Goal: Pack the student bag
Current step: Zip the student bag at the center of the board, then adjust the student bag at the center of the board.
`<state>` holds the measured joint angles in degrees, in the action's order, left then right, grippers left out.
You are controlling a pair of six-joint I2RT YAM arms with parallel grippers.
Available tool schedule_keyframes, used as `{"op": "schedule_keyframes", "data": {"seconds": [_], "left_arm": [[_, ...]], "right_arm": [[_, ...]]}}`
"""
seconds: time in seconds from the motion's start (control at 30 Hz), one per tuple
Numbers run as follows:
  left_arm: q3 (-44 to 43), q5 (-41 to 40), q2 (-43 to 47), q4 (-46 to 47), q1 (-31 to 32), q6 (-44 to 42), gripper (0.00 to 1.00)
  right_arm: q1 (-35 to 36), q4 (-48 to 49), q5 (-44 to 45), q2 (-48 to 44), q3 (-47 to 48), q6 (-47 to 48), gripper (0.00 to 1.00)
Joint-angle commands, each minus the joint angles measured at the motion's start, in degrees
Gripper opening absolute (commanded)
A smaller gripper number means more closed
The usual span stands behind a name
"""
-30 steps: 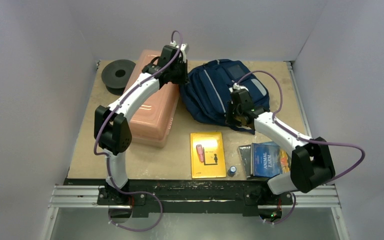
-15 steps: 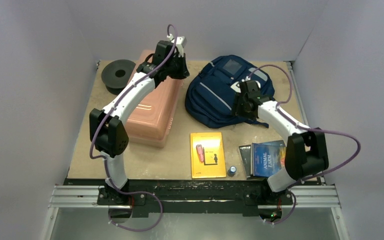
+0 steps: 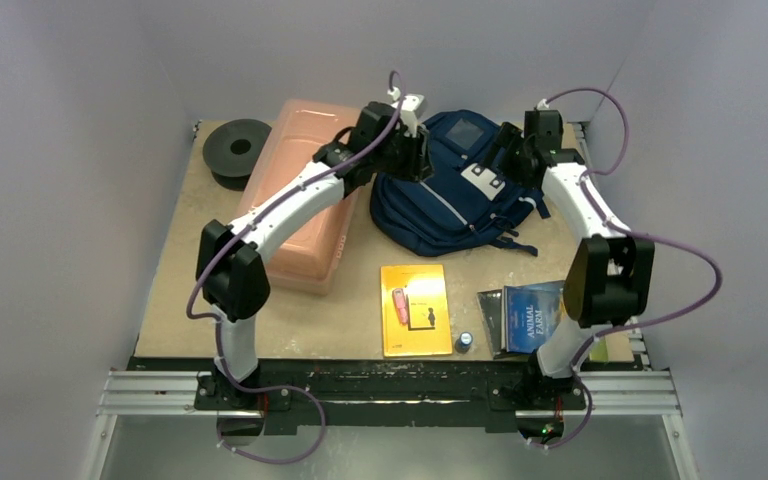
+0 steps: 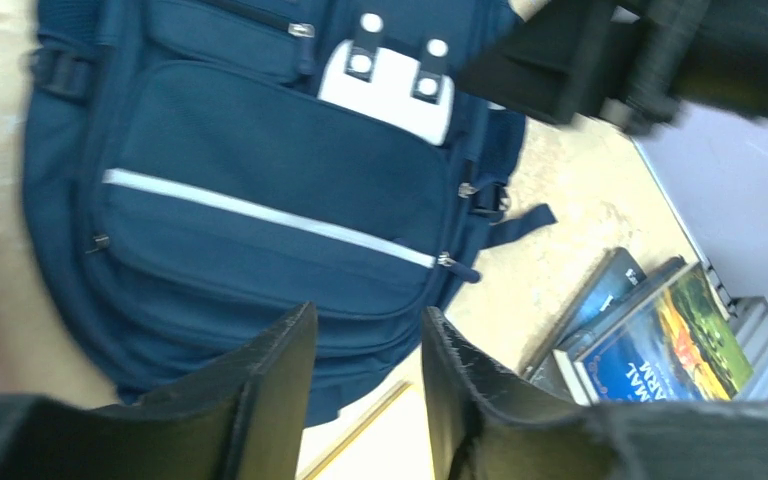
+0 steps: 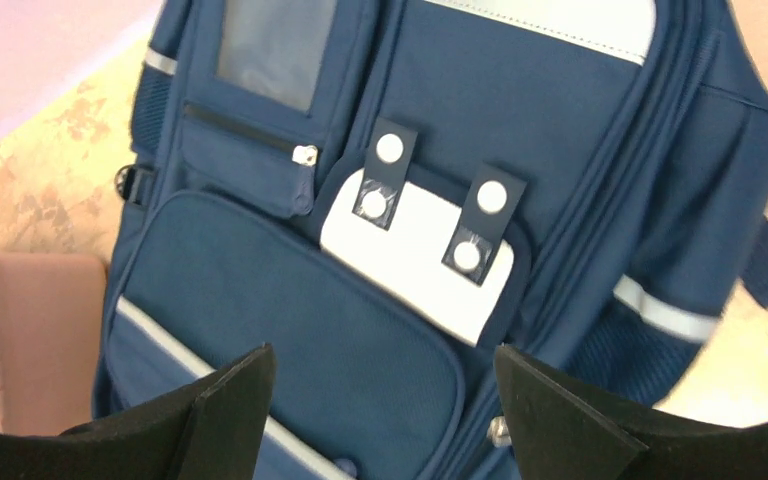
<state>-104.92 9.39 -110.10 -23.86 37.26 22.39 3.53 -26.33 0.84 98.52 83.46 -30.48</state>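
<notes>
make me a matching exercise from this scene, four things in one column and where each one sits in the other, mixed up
Things:
1. student bag
2. pink box
3. yellow book
4. black disc

Places:
A. far left corner
B. near edge, about the middle
C. far side, just right of the long box
D. left half, stretching from far to near

Pairs: 1-C, 2-D, 3-B, 4-A
</notes>
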Motion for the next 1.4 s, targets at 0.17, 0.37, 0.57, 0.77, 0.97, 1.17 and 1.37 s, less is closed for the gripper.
{"op": "schedule_keyframes", "data": {"seconds": [0.17, 0.37, 0.57, 0.77, 0.97, 1.17, 1.37], "left_arm": [[-2.65, 2.49, -12.76, 11.02, 2.23, 8.64, 0.46], [-8.98, 5.35, -19.86, 6.77, 1.08, 13.84, 0.46], [-8.90, 4.35, -21.82, 4.52, 0.65, 14.56, 0.46], [-8.94, 4.46, -22.34, 2.26, 0.41, 14.14, 0.46], [-9.42, 5.16, -21.85, 1.55, 0.30, 13.23, 0.46], [-9.69, 5.91, -22.27, 0.28, 0.12, 12.92, 0.46], [-10.65, 7.44, -22.46, -2.23, -0.55, 11.70, 0.46]], "right_arm": [[-9.35, 11.11, -15.75, 12.88, 7.50, 8.40, 0.79], [-11.15, 11.90, -24.78, 19.86, 11.18, 15.80, 0.72], [-11.22, 12.30, -20.79, 18.56, 9.83, 14.49, 0.46], [-11.26, 14.29, -17.43, 13.58, 7.46, 13.27, 0.62], [-11.27, 7.19, -24.01, 22.81, 16.66, 14.23, 0.67], [-11.35, 8.17, -30.00, 26.12, 15.25, 13.91, 0.66], [-11.35, 15.95, -39.01, 24.75, 5.78, 10.13, 0.44]]}}
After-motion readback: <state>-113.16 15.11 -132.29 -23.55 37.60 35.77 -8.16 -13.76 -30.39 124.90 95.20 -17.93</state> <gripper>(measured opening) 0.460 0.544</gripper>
